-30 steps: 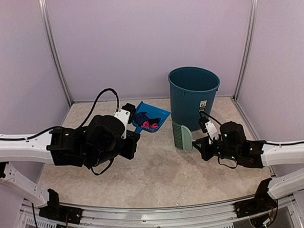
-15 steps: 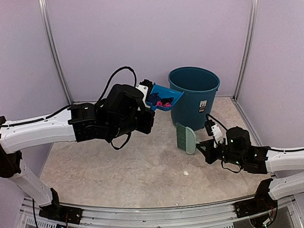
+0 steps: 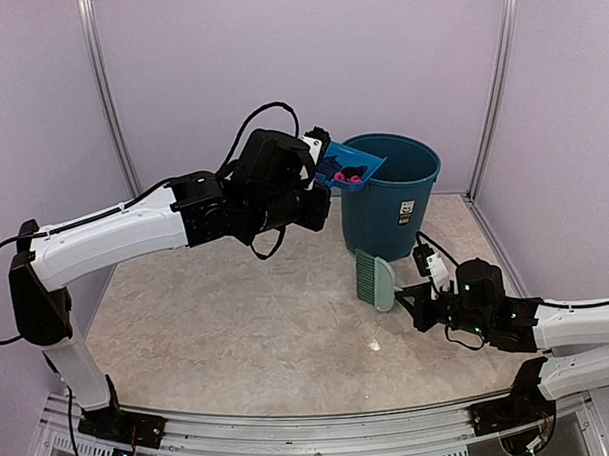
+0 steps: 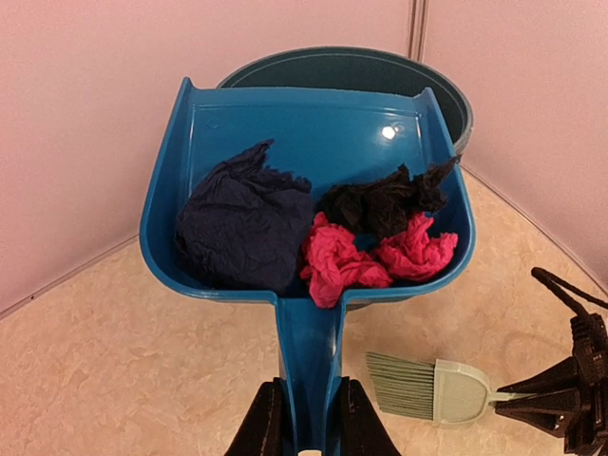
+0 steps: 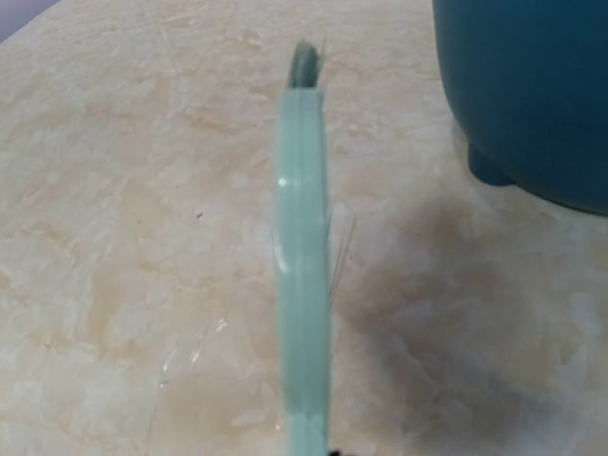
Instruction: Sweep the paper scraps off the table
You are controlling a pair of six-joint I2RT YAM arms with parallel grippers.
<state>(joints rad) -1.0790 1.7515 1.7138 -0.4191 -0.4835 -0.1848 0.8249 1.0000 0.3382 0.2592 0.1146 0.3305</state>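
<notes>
Blue dustpan (image 4: pixel 313 133) is being held by its handle in the left gripper (image 4: pixel 302 429), with the jaws clamped on the handle from both sides. The pan is being carried at upper centre of the top view, at the left rim of the teal waste bin (image 3: pixel 404 205). The paper scraps (image 4: pixel 249 226) are being carried inside the pan: one navy, one black and two pink wads, bunched toward the handle end. A pale green hand brush (image 3: pixel 374 278) is being gripped by the right gripper (image 3: pixel 407 296), jaws closed on its handle. Its bristles are just beside the bin's base, right of centre on the beige table (image 3: pixel 238 320).
</notes>
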